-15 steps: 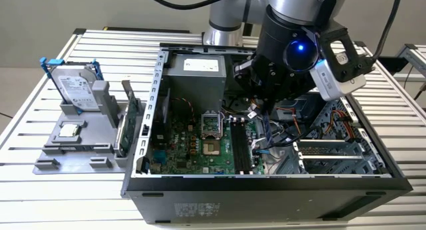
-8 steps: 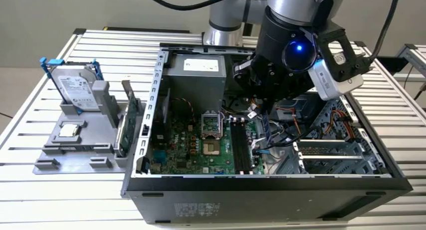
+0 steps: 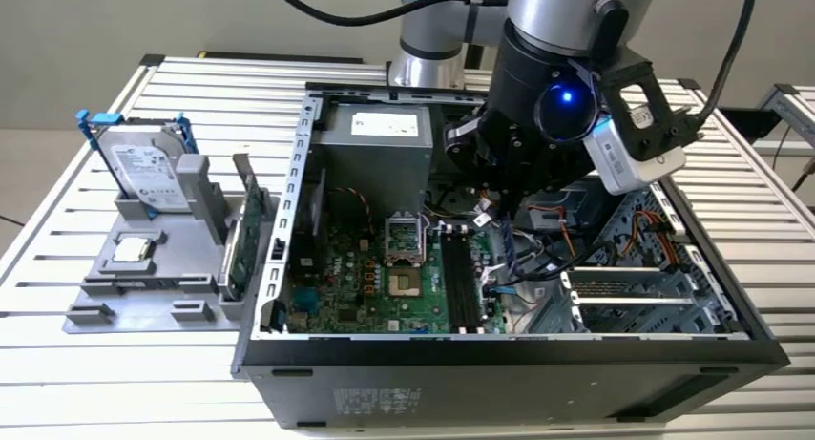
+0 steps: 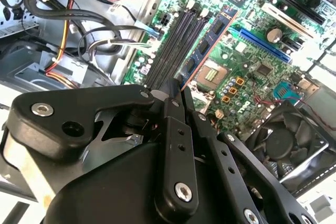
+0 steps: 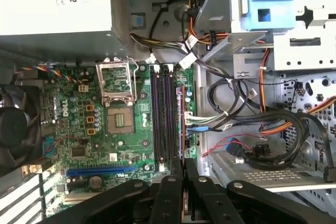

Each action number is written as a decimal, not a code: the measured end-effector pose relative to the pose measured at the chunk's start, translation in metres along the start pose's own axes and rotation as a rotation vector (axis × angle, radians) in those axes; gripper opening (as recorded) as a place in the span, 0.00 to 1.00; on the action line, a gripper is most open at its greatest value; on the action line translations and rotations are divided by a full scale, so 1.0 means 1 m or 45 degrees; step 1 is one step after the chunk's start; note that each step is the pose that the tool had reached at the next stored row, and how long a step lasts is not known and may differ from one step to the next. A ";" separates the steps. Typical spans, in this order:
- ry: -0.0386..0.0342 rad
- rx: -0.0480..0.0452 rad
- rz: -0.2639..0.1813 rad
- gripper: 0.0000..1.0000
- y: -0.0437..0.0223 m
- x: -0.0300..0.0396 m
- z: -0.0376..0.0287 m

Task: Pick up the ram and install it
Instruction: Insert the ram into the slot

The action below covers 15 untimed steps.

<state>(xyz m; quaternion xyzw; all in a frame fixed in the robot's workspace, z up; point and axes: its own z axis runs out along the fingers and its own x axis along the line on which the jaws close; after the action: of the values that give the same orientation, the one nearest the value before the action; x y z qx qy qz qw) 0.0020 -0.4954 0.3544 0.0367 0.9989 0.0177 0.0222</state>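
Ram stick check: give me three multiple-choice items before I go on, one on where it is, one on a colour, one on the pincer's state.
1. Where is the ram?
A. Above the memory slots, inside the case
B. On the grey holder outside the case
C. Flat on the table

2. What colour is the bracket on the hard drive?
A. Red
B. Blue
C. Yellow

3. How is the pincer?
A. Open and empty
B. Shut on a cable
C. Shut on the ram

Answers:
1 A: the second wrist view shows the ram over the memory slots within the case.
2 B: the bracket on the hard drive is blue.
3 C: the pincer grips the ram's end.
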 end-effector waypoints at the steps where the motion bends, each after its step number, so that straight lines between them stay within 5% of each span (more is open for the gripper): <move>1: 0.0003 -0.001 0.000 0.00 0.0009 0.0001 0.0005; 15: 0.0098 -0.035 0.002 0.00 0.0074 0.0007 0.0038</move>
<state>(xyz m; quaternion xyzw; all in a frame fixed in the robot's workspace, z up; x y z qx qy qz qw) 0.0020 -0.4878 0.3508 0.0371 0.9986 0.0316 0.0189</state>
